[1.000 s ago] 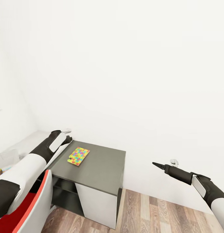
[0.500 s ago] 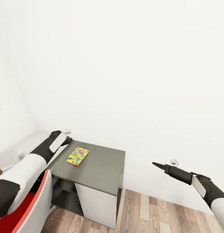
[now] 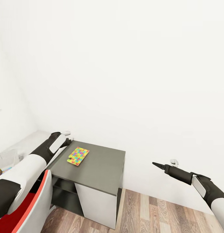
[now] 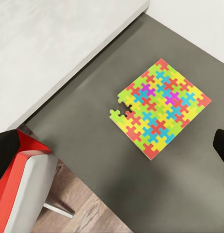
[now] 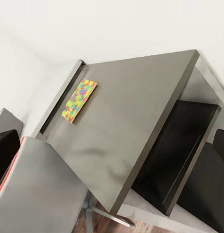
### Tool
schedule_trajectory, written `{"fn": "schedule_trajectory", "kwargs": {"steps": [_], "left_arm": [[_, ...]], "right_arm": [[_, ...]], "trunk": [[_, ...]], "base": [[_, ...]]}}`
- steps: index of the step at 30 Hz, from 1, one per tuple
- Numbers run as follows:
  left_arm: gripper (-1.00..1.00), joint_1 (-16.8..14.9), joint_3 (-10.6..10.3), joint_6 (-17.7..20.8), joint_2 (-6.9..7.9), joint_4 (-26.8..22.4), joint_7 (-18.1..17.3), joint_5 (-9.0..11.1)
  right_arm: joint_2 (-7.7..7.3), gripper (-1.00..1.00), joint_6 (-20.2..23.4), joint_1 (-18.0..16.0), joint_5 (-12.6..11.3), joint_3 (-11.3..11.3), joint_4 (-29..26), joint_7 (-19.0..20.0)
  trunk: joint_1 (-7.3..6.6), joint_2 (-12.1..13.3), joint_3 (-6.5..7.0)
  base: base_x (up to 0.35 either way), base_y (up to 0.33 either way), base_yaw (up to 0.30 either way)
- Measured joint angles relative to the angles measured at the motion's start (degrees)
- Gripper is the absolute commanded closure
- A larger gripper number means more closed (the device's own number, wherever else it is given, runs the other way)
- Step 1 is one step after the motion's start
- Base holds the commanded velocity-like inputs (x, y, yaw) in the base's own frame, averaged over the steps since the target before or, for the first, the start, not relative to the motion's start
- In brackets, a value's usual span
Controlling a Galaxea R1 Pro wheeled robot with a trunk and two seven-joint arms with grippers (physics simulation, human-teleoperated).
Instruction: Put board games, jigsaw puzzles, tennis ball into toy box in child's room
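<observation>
One jigsaw puzzle (image 3: pixel 78 156) lies flat on a low dark grey cabinet (image 3: pixel 99 170); up close the jigsaw puzzle (image 4: pixel 160 109) has one piece sticking out at its edge. My left gripper (image 3: pixel 68 139) hovers just left of it above the seam between cabinet and table (image 3: pixel 29 140), open, one fingertip (image 4: pixel 222 145) at the frame edge. My right gripper (image 3: pixel 157 165) hangs open in free air to the right of the cabinet, holding nothing. The toy box (image 3: pixel 8 157) is at the far left, something colourful inside.
A red chair (image 3: pixel 31 207) stands under my left arm, close to the cabinet's front left. White walls meet in a corner behind the table. Wood-plank floor (image 3: pixel 151 210) lies to the right of the cabinet. The cabinet has open dark shelves (image 5: pixel 175 155) below.
My left forearm and wrist have shifted very slightly near the cabinet's back left corner. The puzzle and my right arm have not moved.
</observation>
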Motion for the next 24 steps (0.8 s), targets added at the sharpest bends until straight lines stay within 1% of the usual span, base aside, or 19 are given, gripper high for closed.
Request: {"fn": "schedule_trajectory", "kwargs": {"steps": [6,21,24], "left_arm": [[-1.0,0.0,-0.1,0.0,-0.09,0.1,0.0,0.0],[-1.0,0.1,-0.1,0.1,-0.04,0.1,-0.2,0.2],[-1.0,0.1,0.0,0.2,-0.03,-0.1,-0.2,0.2]], "right_arm": [[0.0,-1.0,0.0,0.0,0.0,0.0,0.0,0.0],[-0.13,-1.0,0.1,0.0,-0.1,-0.1,-0.1,0.3],[-0.22,-1.0,0.2,0.0,-0.1,-0.2,-0.1,1.6]], "trunk": [[0.0,0.0,0.0],[3.3,-6.0,-2.71],[3.96,-7.2,-3.25]], "base": [[0.0,0.0,0.0],[0.0,0.0,0.0],[0.0,0.0,0.0]]}}
